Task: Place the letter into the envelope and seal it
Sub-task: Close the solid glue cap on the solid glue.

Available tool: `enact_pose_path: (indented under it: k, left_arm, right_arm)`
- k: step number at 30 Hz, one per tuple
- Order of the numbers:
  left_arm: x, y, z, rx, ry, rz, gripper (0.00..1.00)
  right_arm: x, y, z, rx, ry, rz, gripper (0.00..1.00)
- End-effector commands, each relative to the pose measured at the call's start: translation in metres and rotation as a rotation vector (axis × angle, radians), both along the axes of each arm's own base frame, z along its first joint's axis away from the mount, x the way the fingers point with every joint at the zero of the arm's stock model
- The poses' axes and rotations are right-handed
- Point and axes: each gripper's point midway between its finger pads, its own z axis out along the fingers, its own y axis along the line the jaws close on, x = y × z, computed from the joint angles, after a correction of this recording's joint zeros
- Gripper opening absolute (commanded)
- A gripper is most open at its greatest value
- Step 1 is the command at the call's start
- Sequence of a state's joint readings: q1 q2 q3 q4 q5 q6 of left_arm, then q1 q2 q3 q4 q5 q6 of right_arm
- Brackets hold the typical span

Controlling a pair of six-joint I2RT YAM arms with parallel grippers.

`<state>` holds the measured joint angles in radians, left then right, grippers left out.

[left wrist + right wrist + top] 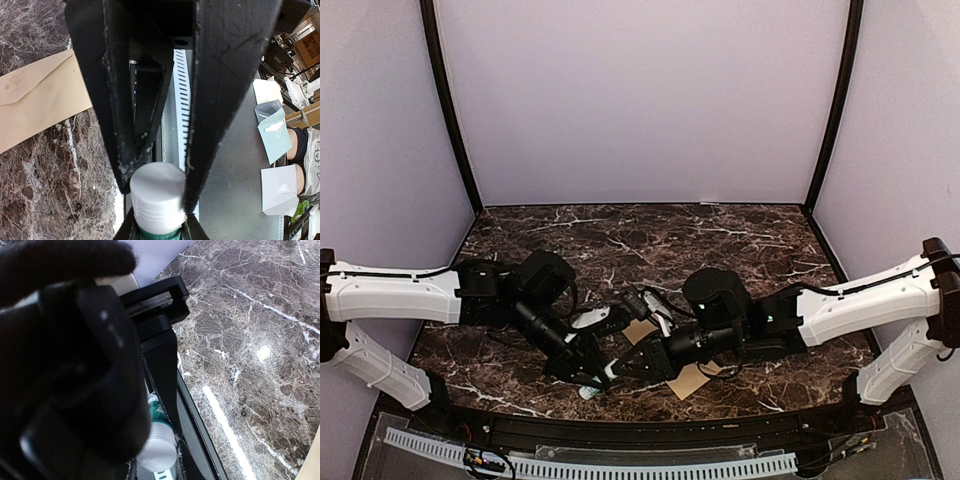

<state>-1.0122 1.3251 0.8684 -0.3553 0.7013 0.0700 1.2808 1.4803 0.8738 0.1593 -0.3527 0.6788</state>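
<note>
The kraft-brown envelope (692,380) lies on the marble table under my right arm. In the left wrist view (40,105) its pointed flap with a faint emblem lies flat. The letter is not in view. My left gripper (157,185) is shut on the green body of a glue stick (590,391) near the table's front edge. My right gripper (155,440) meets it tip to tip and is shut on the stick's white cap. In the top view the left gripper (586,374) and the right gripper (617,368) touch the stick from either side.
The table's black front rim (640,425) and a white slotted cable duct (620,466) run just in front of the grippers. Purple walls (640,100) close the back and sides. Off the table, folded paper items (275,135) lie on a grey surface.
</note>
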Motion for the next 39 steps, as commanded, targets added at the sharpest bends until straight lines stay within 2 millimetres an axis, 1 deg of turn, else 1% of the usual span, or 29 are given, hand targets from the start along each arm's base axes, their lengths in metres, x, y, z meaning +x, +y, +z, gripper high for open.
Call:
enact_pose_path:
  k: [1,3,5,8,9,11,12,15,17,20,22,24,26,29,33,35,37,39]
  left_arm:
    - [0.039,-0.028,0.069,-0.277,-0.194,0.067,0.00]
    - [0.037,-0.028,0.069,-0.281,-0.190,0.059,0.00]
    - [0.034,-0.028,0.070,-0.286,-0.183,0.046,0.00]
    - [0.031,-0.027,0.069,-0.286,-0.171,0.027,0.00]
    - [0.030,-0.028,0.069,-0.286,-0.171,0.022,0.00]
    - [0.028,-0.028,0.069,-0.285,-0.165,0.012,0.00]
    - [0.028,-0.028,0.069,-0.286,-0.161,0.009,0.00]
    - [0.027,-0.028,0.069,-0.287,-0.160,0.007,0.00]
    - [0.027,-0.027,0.070,-0.287,-0.161,0.007,0.00]
    - [0.027,-0.028,0.069,-0.286,-0.158,0.008,0.00]
    - [0.027,-0.028,0.069,-0.286,-0.157,0.008,0.00]
    - [0.028,-0.028,0.069,-0.285,-0.158,0.010,0.00]
    - [0.029,-0.028,0.068,-0.281,-0.160,0.017,0.00]
    - [0.030,-0.028,0.068,-0.280,-0.163,0.023,0.00]
    - [0.030,-0.028,0.068,-0.278,-0.159,0.023,0.00]
    - [0.030,-0.028,0.068,-0.277,-0.158,0.023,0.00]
    - [0.030,-0.029,0.068,-0.279,-0.158,0.022,0.00]
    - [0.030,-0.029,0.068,-0.278,-0.158,0.023,0.00]
  right_arm:
    - [-0.063,0.008,-0.006,-0.005,0.091,0.226,0.06]
    - [-0.061,0.007,-0.002,0.010,0.085,0.217,0.05]
    - [-0.056,0.004,0.004,0.015,0.061,0.185,0.06]
    - [-0.042,-0.005,0.017,0.006,0.011,0.102,0.15]
    - [-0.035,-0.010,0.023,0.006,-0.014,0.057,0.19]
    - [-0.024,-0.020,0.033,0.000,-0.049,-0.011,0.35]
    - [-0.019,-0.027,0.033,-0.020,-0.061,-0.044,0.43]
    - [-0.008,-0.044,0.048,0.003,-0.091,-0.132,0.61]
    - [0.000,-0.055,0.054,0.022,-0.106,-0.192,0.68]
    - [0.010,-0.064,0.066,0.063,-0.116,-0.269,0.74]
    - [0.018,-0.064,0.068,0.063,-0.124,-0.315,0.76]
    - [0.022,-0.060,0.066,0.038,-0.136,-0.338,0.76]
    - [0.028,-0.054,0.061,0.004,-0.152,-0.369,0.76]
    - [0.030,-0.042,0.064,0.011,-0.156,-0.367,0.76]
    - [0.029,-0.027,0.068,0.032,-0.161,-0.351,0.71]
    - [0.030,-0.022,0.068,0.039,-0.169,-0.351,0.68]
    - [0.031,-0.017,0.073,0.072,-0.172,-0.356,0.64]
    - [0.033,-0.014,0.074,0.088,-0.173,-0.364,0.60]
